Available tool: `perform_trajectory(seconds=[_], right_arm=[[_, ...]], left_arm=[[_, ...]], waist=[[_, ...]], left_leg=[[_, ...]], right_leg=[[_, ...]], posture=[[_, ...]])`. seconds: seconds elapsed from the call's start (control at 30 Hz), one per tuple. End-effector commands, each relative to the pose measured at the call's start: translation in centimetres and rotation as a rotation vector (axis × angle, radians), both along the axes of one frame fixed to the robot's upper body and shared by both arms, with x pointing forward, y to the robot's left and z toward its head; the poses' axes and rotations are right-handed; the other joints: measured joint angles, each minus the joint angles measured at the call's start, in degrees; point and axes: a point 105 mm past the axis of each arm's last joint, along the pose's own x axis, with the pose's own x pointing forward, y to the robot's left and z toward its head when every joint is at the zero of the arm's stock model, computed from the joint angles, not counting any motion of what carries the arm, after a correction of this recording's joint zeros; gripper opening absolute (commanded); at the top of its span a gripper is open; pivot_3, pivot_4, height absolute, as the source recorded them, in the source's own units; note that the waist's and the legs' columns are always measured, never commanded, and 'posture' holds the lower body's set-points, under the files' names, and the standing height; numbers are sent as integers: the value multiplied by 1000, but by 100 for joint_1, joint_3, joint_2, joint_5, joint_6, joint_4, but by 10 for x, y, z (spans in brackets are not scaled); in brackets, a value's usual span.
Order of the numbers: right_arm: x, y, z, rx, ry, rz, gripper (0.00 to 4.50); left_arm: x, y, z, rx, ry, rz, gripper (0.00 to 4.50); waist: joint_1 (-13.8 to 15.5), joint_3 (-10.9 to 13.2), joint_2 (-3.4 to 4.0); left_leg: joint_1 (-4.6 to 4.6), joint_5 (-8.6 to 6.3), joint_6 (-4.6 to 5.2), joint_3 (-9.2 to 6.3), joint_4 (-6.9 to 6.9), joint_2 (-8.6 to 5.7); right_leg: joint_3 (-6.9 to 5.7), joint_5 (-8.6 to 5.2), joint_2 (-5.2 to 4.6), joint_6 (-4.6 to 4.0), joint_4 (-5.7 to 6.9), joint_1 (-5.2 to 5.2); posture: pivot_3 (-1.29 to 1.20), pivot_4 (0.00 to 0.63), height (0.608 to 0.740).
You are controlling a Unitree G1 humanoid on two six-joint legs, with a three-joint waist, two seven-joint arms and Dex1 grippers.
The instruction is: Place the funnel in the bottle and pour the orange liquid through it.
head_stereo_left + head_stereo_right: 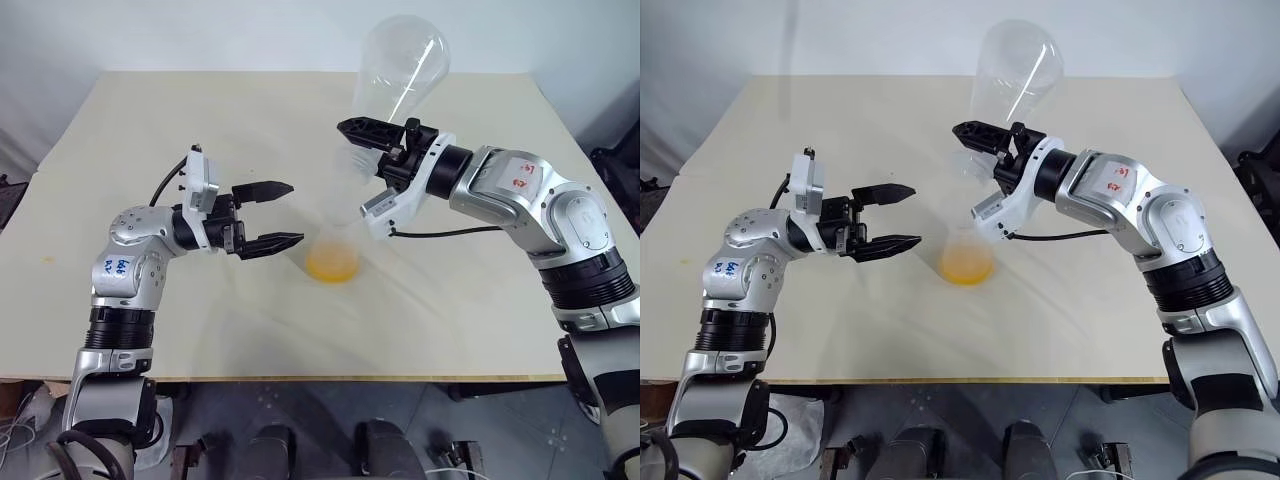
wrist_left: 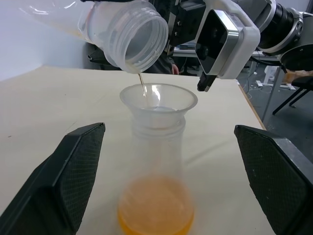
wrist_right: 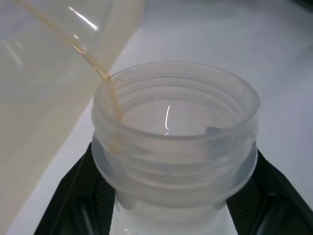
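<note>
The funnel (image 2: 158,102) sits in the neck of the bottle (image 2: 156,166), which stands upright on the table (image 1: 150,130) between the left gripper's (image 1: 272,215) two spread fingers, touching neither. Orange liquid (image 2: 155,213) pools in the bottle's base, and a thin orange thread falls from above into the funnel's cone.

That thread comes from the mouth of a larger clear flask (image 1: 398,68), tipped neck-down over the funnel. The right gripper (image 1: 372,140) pinches this flask by its threaded neck, one black finger pressed on either side just below the collar. The flask's wide belly rises up and away behind those jaws, and a trickle of orange runs along its inner wall to the lip. The mouth hangs just above the funnel's rim without touching it.

The left gripper's fingers point across the table toward the bottle, level with its lower half, jaws wide and empty.
</note>
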Motion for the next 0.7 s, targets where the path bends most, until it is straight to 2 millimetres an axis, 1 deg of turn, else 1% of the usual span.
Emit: perform_trajectory(seconds=[0.03, 0.07, 0.33, 0.4, 0.47, 0.57, 0.6, 0.7], right_arm=[[-6, 0, 15, 15, -46, 23, 2492], [-7, 0, 15, 18, -42, 24, 2492], [-9, -2, 16, 202, 153, 30, 2492], [-11, -2, 15, 202, 174, 34, 2492], [-12, -2, 14, 246, 235, 32, 2492], [-10, -6, 14, 365, 356, 11, 2492], [-7, -11, 17, 446, 415, -15, 2492], [1, -25, 18, 616, 567, -76, 2492]], left_arm=[[-2, 1, 13, 9, -61, -3, 4500], [-2, 1, 13, 10, -61, -3, 4500], [-2, 2, 13, 11, -60, -1, 4500], [-3, 2, 13, 12, -61, 0, 4500], [-2, 3, 13, 13, -62, 1, 4500], [-3, 4, 14, 15, -64, 3, 4500], [-2, 5, 14, 16, -65, 5, 4500], [-2, 7, 14, 17, -65, 13, 4500]], waist=[[-1, 0, 0], [-2, 0, 0], [-1, 0, 0], [1, 0, 0], [-1, 0, 0], [-1, 0, 0], [0, 0, 0], [2, 0, 0]], left_leg=[[0, 0, 0, 0, 0, 0], [0, 0, 0, 0, -1, 0], [0, 0, 0, 0, 0, 1], [0, 0, 0, 0, 1, 1], [0, 0, 0, 0, 1, 1], [0, 0, 0, 0, 1, 4], [0, 0, 0, -1, 1, 4], [0, 0, 0, -1, 2, 4]], right_leg=[[0, 0, 0, 0, 0, 0], [0, 0, 0, 0, 0, 0], [0, 0, 0, 0, 0, 0], [0, 0, 0, 0, 1, 1], [0, 0, 0, 0, 0, 0], [-1, 0, 2, 0, 1, 1], [-1, 0, 2, 0, 1, 1], [-2, 0, 2, 0, 2, 2]], posture=[[0, 150, 740], [0, 150, 740], [0, 150, 740], [0, 150, 740], [0, 150, 740], [0, 150, 740], [0, 150, 740], [0, 150, 740]])
